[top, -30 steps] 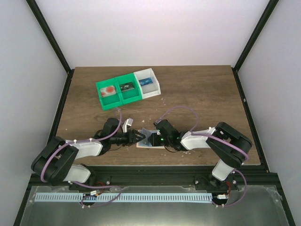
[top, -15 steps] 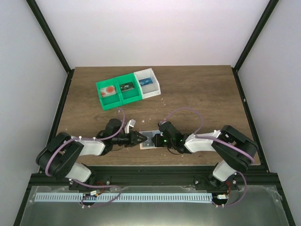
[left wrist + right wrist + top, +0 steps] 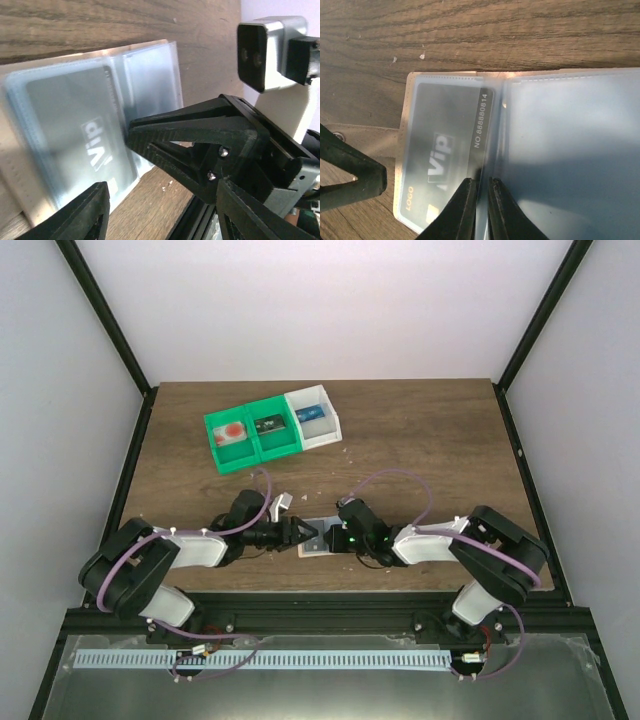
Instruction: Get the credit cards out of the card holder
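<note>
Setting: dark wood-grain counter [image 3: 420,440] inside a white-walled booth; green and white bins [image 3: 270,428] sit side by side at the far side.
Card holder: the card holder [image 3: 318,538] lies open and flat near the counter's near edge, between my two arms, with clear pockets over a tan backing.
Credit card: one grey-blue credit card [image 3: 445,160] marked "Vip" sits fully inside the pocket on my left arm's side.
Left fingers: my left fingers [image 3: 90,215] are spread apart, gripping nothing, just beside the card's end.
Right fingers: my right fingers [image 3: 465,205] are drawn almost together on the seam between pockets; I cannot tell whether they nip the plastic or only pin it.
Handling: I judge the card light, stiff and slick, the pockets floppy, and the holder light enough to slide unless pinned.
Where to hold: I would pinch the card's flat faces at the pocket mouth; which edge that is, I cannot tell.
</note>
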Available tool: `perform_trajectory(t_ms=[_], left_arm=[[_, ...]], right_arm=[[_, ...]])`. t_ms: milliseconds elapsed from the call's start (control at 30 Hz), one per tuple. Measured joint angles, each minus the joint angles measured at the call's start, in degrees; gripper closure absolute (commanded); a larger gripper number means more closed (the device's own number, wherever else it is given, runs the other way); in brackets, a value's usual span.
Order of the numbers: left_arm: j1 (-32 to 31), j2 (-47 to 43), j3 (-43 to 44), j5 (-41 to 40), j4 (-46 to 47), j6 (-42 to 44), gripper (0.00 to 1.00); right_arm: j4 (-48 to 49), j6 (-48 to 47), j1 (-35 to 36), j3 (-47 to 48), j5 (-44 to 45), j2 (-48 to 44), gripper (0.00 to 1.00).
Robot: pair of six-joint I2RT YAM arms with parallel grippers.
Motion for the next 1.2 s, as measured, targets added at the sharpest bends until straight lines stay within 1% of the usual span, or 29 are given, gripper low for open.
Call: perform_trajectory(t_ms=[333, 1200], left_arm=[[0.0, -0.9, 0.1, -4.5, -6.2, 2.7, 0.35], [0.0, -0.2, 0.3, -4.5, -6.1, 2.6, 0.34]], right_arm=[[1.1, 0.2, 0.2, 0.3, -0.1, 1.4, 0.93], [1.8, 0.2, 0.4, 0.4, 0.0, 2.0, 0.93]])
